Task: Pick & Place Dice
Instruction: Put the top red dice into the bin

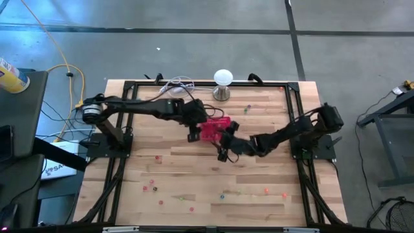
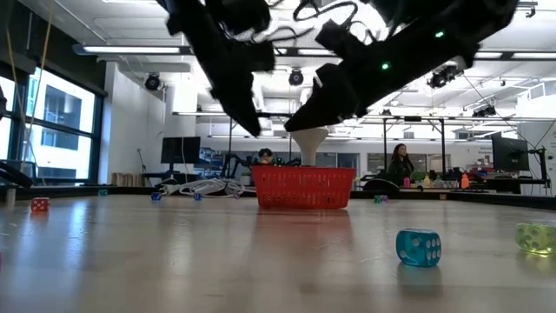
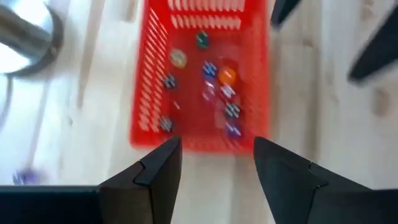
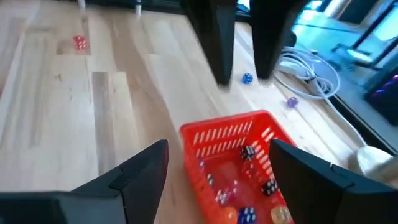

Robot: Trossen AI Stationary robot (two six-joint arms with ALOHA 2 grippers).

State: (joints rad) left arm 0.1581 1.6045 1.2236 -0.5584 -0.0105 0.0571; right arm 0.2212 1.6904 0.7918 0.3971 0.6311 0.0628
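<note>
My left gripper and right gripper, jaws spread and empty, both hover over the basket, while loose dice lie toward the tabletop's near edge.

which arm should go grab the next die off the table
Toss-up, leaning right: both grippers, left and right, hover open and empty by the red basket; the right sits nearer the front-edge dice.
</note>
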